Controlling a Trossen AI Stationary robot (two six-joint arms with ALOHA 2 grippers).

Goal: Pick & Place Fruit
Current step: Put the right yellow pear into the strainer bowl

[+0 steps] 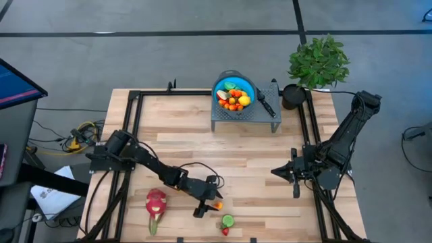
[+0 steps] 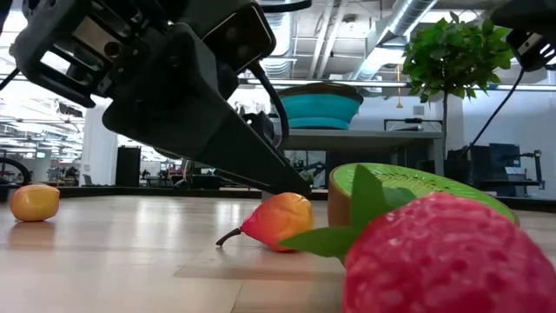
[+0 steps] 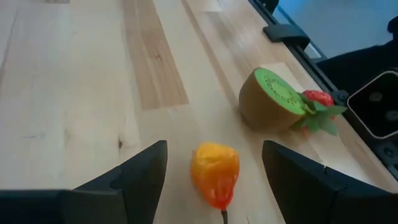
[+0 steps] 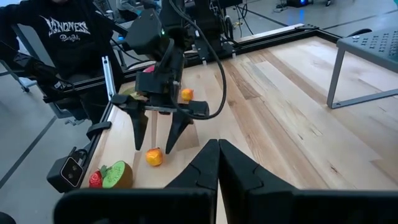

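Occlusion first: in the low view the strawberry [image 2: 447, 256] and halved kiwi [image 2: 408, 187] fill the foreground and hide much of the table [image 2: 104, 261] behind them; the left arm blocks most of the upper left. In the high view the left gripper [image 1: 208, 204] partly covers the small orange fruit [image 1: 218, 205], but most of it shows. Contents of the blue bowl [image 1: 234, 88] read as a mixed pile of small fruit [image 1: 235, 99], individual pieces hard to separate.

Left fingers [image 3: 134, 177] stand well apart, straddling the orange fruit [image 3: 214, 173] near the table's front edge; it lies on the wood between them, touching neither, stem end toward the camera. Kiwi [image 3: 272, 99] and strawberry [image 3: 317, 98] sit together just beside it, closer to the front edge. Dragon fruit [image 1: 156, 204] lies near the front left corner. Another small orange fruit [image 4: 186, 94] sits behind the left arm.

Right gripper [image 4: 217, 163] hovers over the right side of the table, fingers pressed together, holding nothing. Bowl sits on a grey rack [image 1: 244, 116] at the back edge, knife [image 1: 265, 103] beside it.
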